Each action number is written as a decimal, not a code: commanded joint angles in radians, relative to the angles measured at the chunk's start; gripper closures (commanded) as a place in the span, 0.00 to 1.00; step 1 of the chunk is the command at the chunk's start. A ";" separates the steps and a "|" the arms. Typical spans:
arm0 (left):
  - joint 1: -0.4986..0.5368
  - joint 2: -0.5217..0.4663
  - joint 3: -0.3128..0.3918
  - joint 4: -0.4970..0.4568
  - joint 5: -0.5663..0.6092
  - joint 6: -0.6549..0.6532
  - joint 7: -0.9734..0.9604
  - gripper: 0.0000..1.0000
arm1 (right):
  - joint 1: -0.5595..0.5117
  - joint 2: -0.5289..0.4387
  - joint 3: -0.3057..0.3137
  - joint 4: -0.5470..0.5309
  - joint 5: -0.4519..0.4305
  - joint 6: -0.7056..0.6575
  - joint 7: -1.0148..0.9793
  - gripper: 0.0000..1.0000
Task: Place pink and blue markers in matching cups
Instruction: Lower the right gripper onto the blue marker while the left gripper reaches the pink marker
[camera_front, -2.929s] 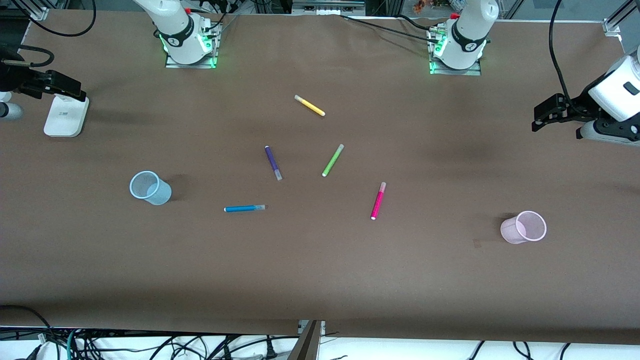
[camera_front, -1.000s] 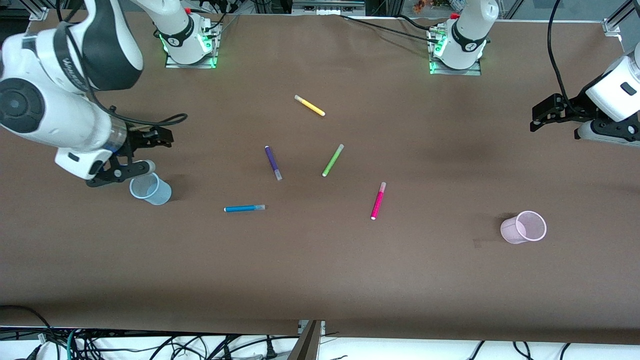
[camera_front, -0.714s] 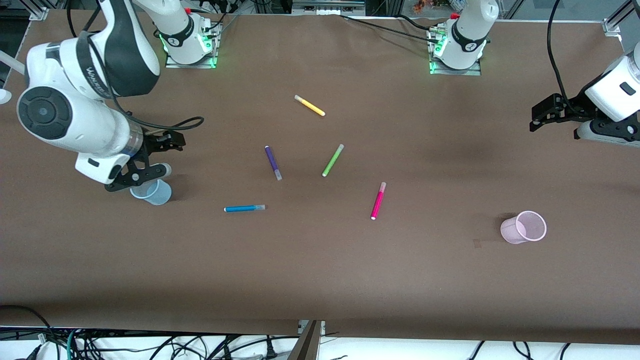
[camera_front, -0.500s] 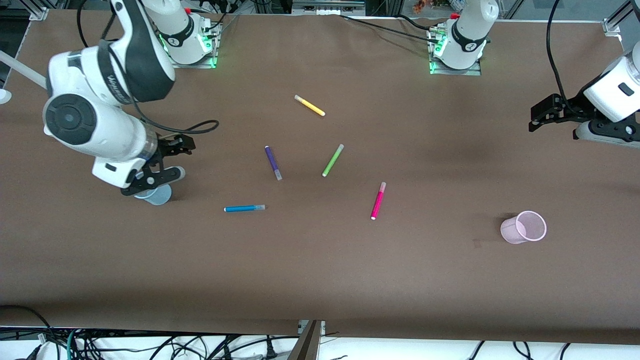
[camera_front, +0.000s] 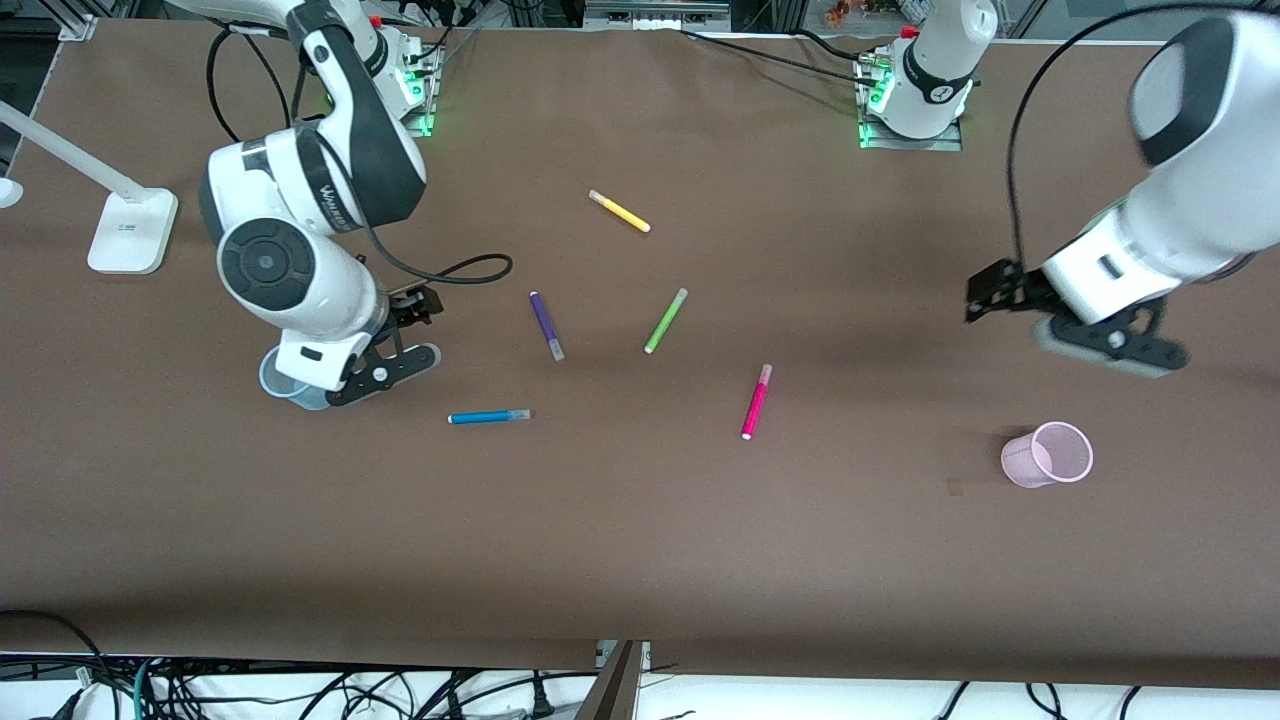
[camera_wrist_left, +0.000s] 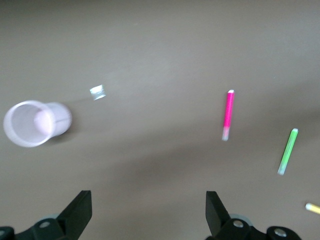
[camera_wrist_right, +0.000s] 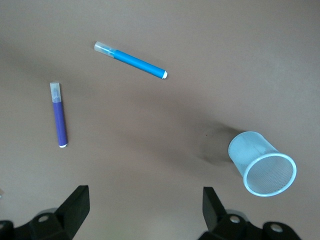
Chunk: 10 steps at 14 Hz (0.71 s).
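The blue marker lies flat mid-table; it also shows in the right wrist view. The pink marker lies toward the left arm's end and shows in the left wrist view. The pale blue cup stands upright, partly hidden under my right hand, and shows in the right wrist view. The pale pink cup stands upright. My right gripper is open and empty, in the air between the blue cup and the blue marker. My left gripper is open and empty, over bare table beside the pink cup.
A dark purple marker, a green marker and a yellow marker lie farther from the front camera than the two task markers. A white lamp base stands at the right arm's end. Black cables trail from both wrists.
My right arm has swung in from the table's end, over the blue cup, toward the blue marker. In the last half second my left arm has moved inward toward the pink cup. Nothing on the table moved.
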 joint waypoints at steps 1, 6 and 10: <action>0.001 0.096 -0.055 0.008 -0.023 0.088 -0.018 0.00 | 0.035 0.029 -0.007 0.016 -0.025 0.020 -0.012 0.00; -0.061 0.182 -0.110 -0.186 -0.004 0.450 -0.107 0.00 | 0.061 0.088 -0.005 0.016 -0.024 0.135 -0.072 0.00; -0.145 0.274 -0.107 -0.219 0.090 0.584 -0.241 0.00 | 0.107 0.164 -0.005 0.010 -0.022 0.241 -0.171 0.00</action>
